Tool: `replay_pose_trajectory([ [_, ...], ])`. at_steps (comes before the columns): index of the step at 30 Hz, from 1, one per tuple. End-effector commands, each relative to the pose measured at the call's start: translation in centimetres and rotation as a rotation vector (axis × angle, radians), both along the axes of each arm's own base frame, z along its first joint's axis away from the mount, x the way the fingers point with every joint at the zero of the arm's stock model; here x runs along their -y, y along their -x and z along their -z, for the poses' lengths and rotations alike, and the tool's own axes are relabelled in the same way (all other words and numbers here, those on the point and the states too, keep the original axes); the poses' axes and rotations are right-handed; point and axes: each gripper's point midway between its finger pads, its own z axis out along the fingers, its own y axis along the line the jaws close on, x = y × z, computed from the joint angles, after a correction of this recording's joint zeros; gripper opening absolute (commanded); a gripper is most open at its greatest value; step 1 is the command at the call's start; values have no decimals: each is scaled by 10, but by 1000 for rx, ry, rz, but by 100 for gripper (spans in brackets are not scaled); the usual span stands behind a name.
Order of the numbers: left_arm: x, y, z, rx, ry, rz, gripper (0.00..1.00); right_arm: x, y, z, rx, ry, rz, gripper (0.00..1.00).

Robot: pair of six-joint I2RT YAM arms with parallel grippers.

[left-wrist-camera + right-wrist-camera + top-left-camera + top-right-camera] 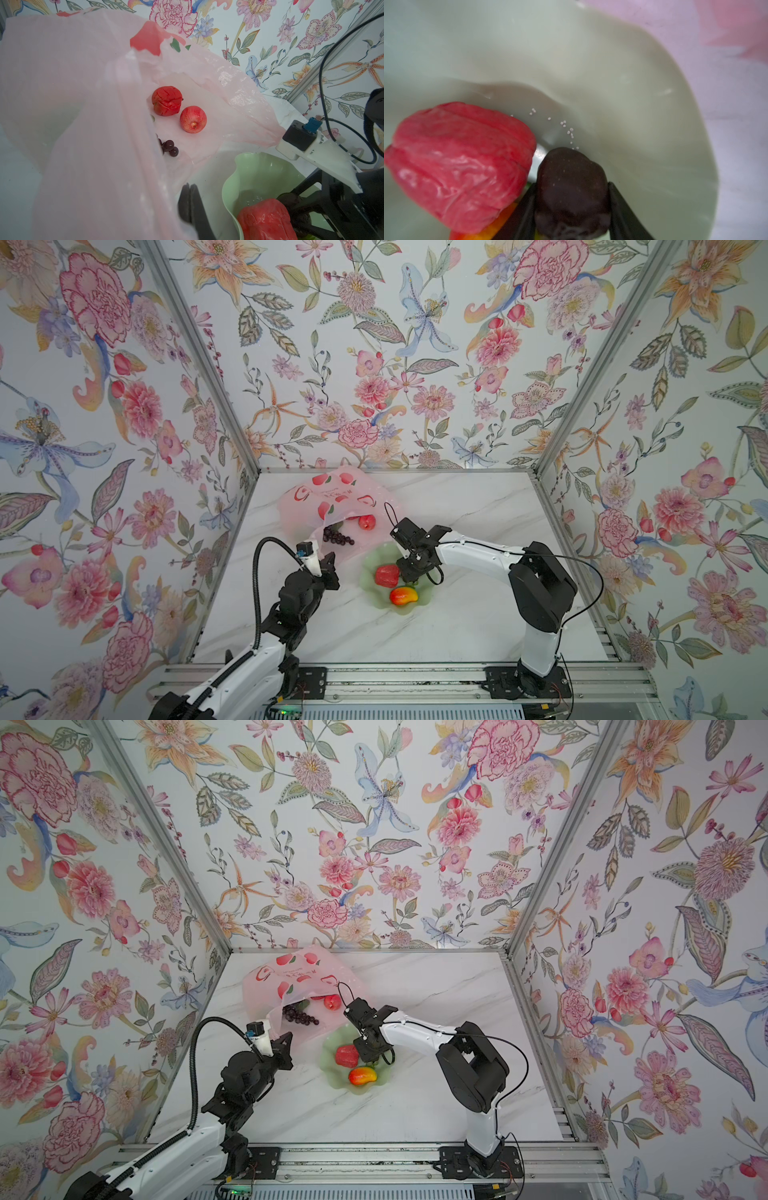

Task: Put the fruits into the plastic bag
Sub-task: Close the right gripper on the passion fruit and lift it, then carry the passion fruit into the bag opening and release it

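**Right gripper on the maroon fruit, left gripper at the bag's edge**

Nearest the camera, an aluminium rail carries both arm bases at the front of the white marble-patterned tabletop.

Beyond it, around the middle of the table, stands a pale green scalloped plastic plate. A glossy red-and-yellow toy mango lies on the plate's near side. Just behind it lies a glossy red ridged fruit.

The right gripper reaches down into the plate beside both. In the right wrist view its two black fingers press against either side of a small dark maroon speckled fruit, so it has closed on that fruit. The fruit is low in the plate, just beside the ridged one. A few tiny white beads lie scattered on the plate's floor.

To the plate's left, the left gripper has its jaws pressed together on the near edge of the thin translucent pale pink plastic bag, holding that film raised.

Farther back the bag lies with its mouth open towards the plate. Inside it are:
- a dark purple toy grape bunch
- a round red toy apple
- a wrinkled red fruit

The bag reaches back to the floral-papered wall.
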Motion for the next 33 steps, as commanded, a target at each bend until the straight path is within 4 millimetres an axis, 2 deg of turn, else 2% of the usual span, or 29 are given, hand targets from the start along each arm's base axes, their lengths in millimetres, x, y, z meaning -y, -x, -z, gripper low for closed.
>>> replay_pose_trajectory([
  [1,-3,0,-5,30,15,-7,0,1,-4,-31,69,-39,15,44],
  [5,-3,0,-5,32,15,-7,0,4,-4,-56,111,-90,35,44],
  [11,-3,1,-5,33,18,-5,0,1,-3,-110,176,-229,52,45],
  [15,-3,0,-5,29,18,-3,0,-27,-3,-147,175,-497,31,46],
  [19,-1,0,-5,27,16,4,0,-57,-13,-170,114,-793,38,46],
  [22,-2,-1,-5,26,15,1,0,-81,-26,-171,36,-929,51,46],
  [29,-1,-2,-3,20,13,3,0,-139,-65,-127,-140,-1026,106,46],
  [33,-1,-2,-3,17,12,5,0,-167,-95,-109,-141,-1025,119,47],
])
